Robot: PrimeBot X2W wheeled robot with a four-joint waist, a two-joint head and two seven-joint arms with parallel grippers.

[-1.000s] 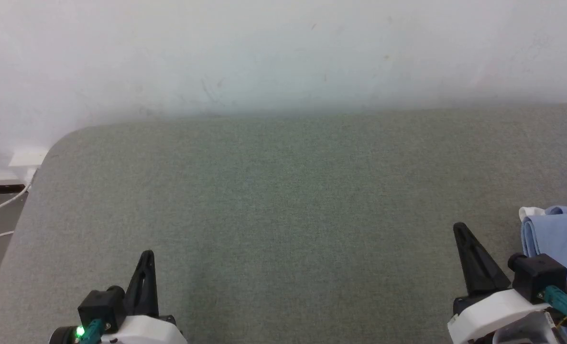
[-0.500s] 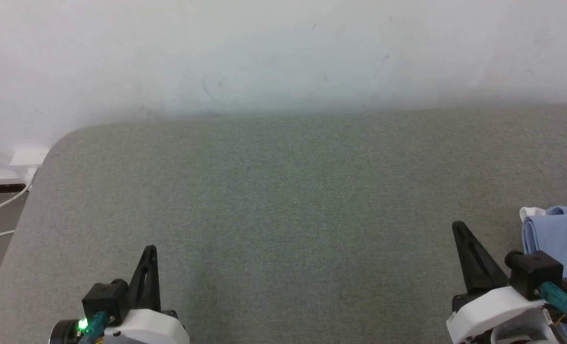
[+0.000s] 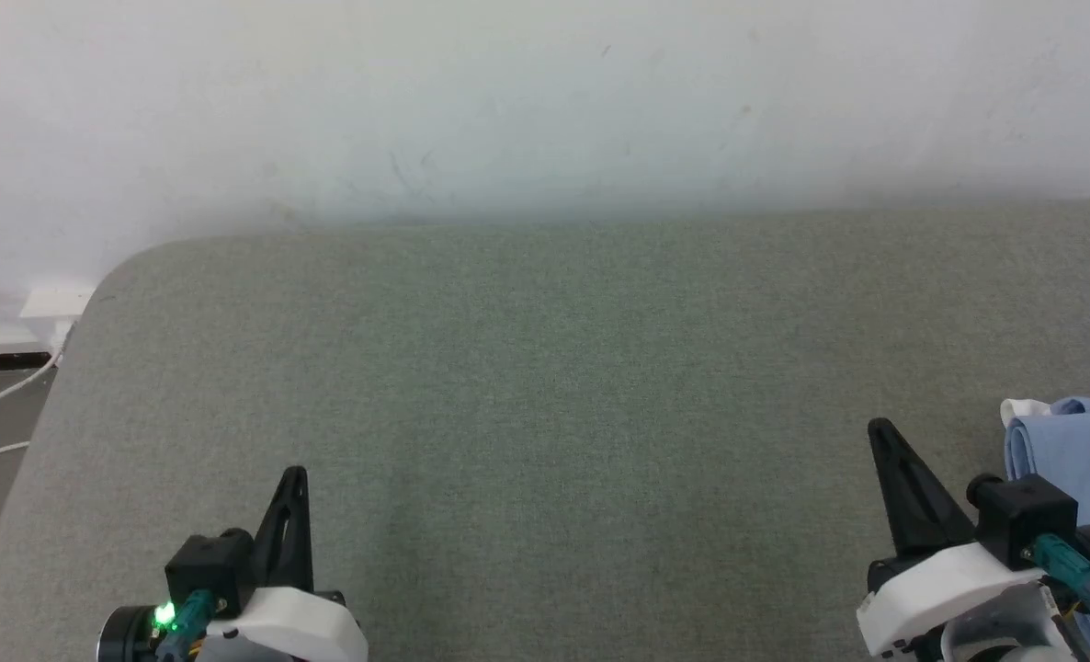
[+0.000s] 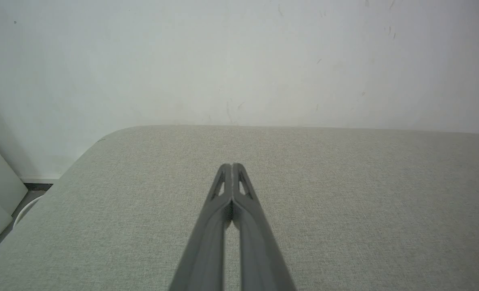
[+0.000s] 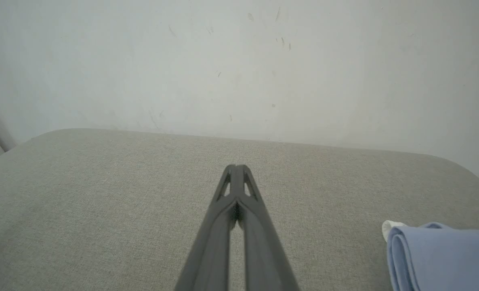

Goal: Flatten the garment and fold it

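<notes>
Field note: the garment (image 3: pixel 1083 450), light blue, lies at the right-hand margin of the grey-green upholstered surface (image 3: pixel 545 368). It is doubled over itself, and the edge nearest the arms is a soft rounded fold of at least two layers. A scrap of white collar (image 3: pixel 1021 408) pokes out at the garment's far corner. Most of the cloth runs out of frame, so we cannot say how tidy the bundle is. The right gripper (image 3: pixel 883 439) hovers just to the left of the garment and apart from it, its two dark fingers pressed together and pinching nothing. In the right wrist view the tips meet over bare upholstery, with the garment low to one side. The left gripper (image 3: pixel 293 483) sits well apart from the garment, far to its left, likewise closed on nothing (a green lamp glows at its base). Both point past the garment's line toward the white wall (image 3: pixel 545 110). We judge the placement deliberate: the folded cloth has been set off to the side, and the arms are parked clear of it so they will not drag or reopen the layers. By our reading the folding is done or nearly so.
</notes>
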